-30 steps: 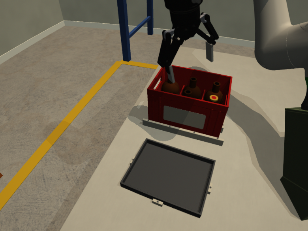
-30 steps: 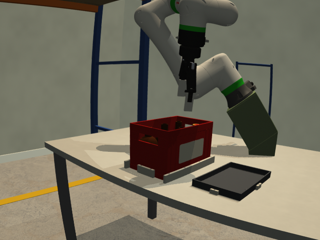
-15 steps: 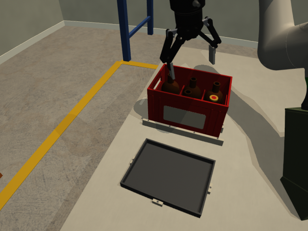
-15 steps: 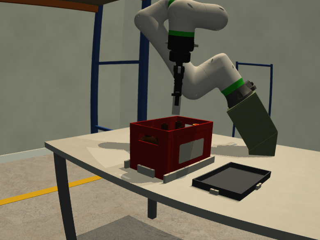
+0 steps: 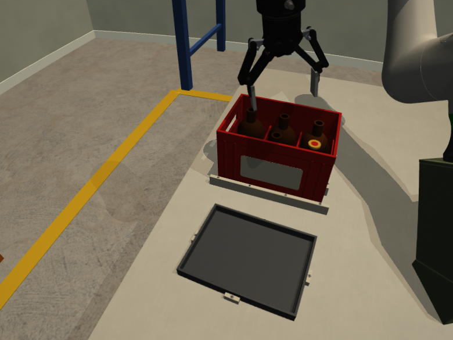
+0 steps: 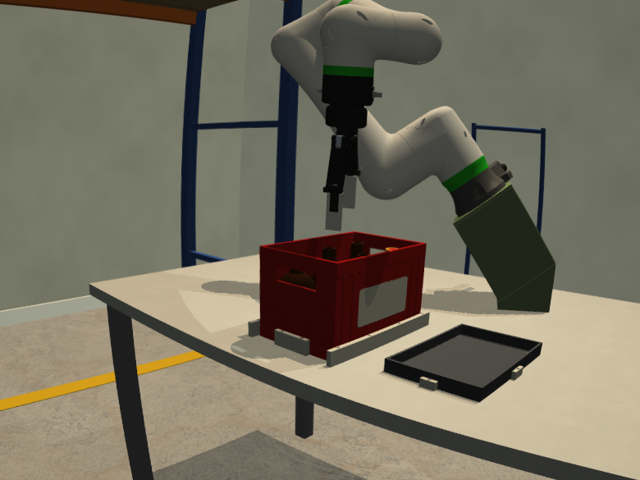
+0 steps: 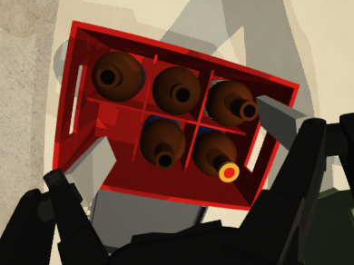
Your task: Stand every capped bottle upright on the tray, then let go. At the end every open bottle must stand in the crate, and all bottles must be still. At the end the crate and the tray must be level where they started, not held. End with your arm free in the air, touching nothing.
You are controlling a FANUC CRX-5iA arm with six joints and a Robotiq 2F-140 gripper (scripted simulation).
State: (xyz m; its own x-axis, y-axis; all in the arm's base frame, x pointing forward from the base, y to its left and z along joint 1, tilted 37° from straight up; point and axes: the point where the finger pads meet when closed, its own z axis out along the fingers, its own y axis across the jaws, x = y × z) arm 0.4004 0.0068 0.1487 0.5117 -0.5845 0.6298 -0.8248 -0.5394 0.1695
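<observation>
A red crate (image 5: pixel 230 154) (image 6: pixel 299 309) (image 7: pixel 171 186) stands on the table and holds several brown bottles. One bottle (image 5: pixel 314 143) (image 7: pixel 218 155) has a yellow and red cap and stands upright in the front right compartment; its cap also shows in the exterior view (image 6: pixel 392 247). The others, such as the back left one (image 5: pixel 250 124) (image 7: pixel 116 76), are open and upright. The front left compartment is empty. The dark tray (image 5: pixel 264 221) (image 6: pixel 459 390) lies empty in front of the crate. My gripper (image 5: pixel 283 94) (image 6: pixel 336 213) (image 7: pixel 181 131) is open and empty, pointing down just above the crate's back edge.
Pale stop bars (image 5: pixel 264 194) (image 6: pixel 373 336) hem the crate at its foot. The arm's olive base (image 5: pixel 434 222) (image 6: pixel 507 256) stands at the table's right. A blue rack post (image 5: pixel 181 34) rises behind the table. The table's left edge is close to the crate.
</observation>
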